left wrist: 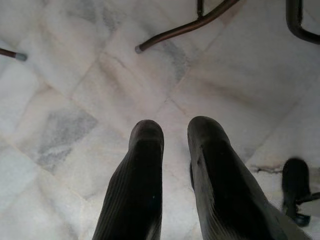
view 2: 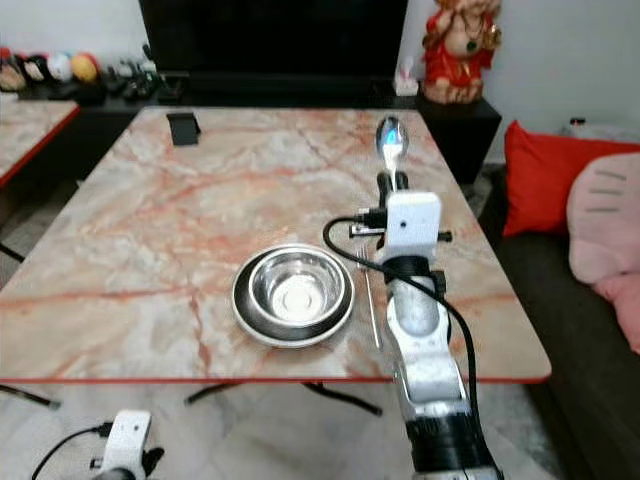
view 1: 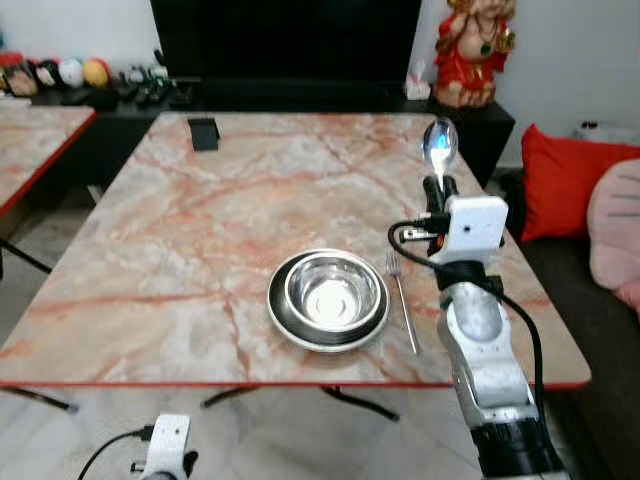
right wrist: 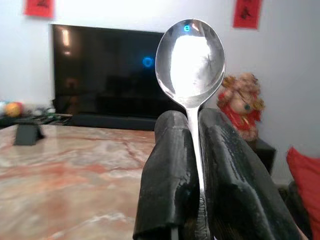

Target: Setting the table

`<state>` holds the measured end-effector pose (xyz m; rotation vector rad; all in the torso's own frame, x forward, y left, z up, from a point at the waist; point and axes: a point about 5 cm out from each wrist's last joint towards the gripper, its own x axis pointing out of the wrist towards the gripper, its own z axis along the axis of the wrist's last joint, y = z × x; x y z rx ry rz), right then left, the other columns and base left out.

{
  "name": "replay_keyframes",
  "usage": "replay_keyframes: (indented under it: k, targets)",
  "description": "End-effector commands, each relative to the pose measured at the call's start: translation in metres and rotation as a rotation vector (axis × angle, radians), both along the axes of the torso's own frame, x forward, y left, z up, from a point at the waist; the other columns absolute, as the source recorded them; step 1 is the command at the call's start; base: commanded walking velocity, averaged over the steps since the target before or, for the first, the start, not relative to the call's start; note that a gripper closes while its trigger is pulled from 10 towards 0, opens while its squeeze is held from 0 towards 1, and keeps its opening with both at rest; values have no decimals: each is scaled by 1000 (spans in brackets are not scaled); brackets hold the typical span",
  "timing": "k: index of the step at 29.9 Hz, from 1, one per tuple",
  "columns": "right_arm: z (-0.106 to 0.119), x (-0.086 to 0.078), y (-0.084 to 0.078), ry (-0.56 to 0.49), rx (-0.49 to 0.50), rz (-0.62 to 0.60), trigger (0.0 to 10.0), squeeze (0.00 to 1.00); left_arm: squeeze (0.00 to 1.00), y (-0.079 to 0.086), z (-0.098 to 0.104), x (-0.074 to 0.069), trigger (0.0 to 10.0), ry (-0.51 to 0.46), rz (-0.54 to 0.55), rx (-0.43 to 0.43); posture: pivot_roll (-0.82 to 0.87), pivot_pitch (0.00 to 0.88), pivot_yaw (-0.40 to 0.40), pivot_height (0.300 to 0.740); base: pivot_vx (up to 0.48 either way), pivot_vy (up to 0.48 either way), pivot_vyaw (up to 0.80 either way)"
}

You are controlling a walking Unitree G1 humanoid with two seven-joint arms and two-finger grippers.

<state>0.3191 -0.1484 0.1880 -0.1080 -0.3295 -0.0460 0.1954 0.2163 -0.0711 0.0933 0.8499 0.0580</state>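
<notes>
A steel bowl point(view 1: 333, 289) rests on a steel plate point(view 1: 283, 321) near the front edge of the marble table point(view 1: 180, 240). A fork point(view 1: 402, 300) lies flat just right of the plate. My right gripper point(view 1: 440, 186) is raised above the table to the right of the fork, shut on a shiny spoon point(view 1: 439, 146) that stands upright, bowl end up; the spoon point(right wrist: 191, 62) sticks up from between the black fingers point(right wrist: 170, 165). My left gripper point(left wrist: 172, 131) hangs low over the tiled floor, its fingers slightly apart and holding nothing.
A small black stand point(view 1: 203, 133) sits at the table's far left. Behind are a dark TV cabinet point(view 1: 290, 90) and a red figurine point(view 1: 472, 50). Red and pink cushions point(view 1: 575, 190) lie on a sofa to the right. Another marble table point(view 1: 30, 140) stands left.
</notes>
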Motion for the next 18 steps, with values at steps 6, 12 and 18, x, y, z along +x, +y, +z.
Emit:
replay_keyframes:
  k: [6,12,18]
  targets:
    - [-5,2,-23,81,34,-65,10000,0,0,-1,-4,-5,10000,31,2,-8,-31,0,2,740,0,0,0]
    - [-27,12,-40,291,77,-55,10000,0,0,-2,-4,-5,10000,32,-1,-11,-36,0,4,740,0,0,0]
    - [-36,17,-54,410,107,-110,10000,0,0,-3,-4,-4,10000,32,-4,-17,-41,0,4,740,0,0,0]
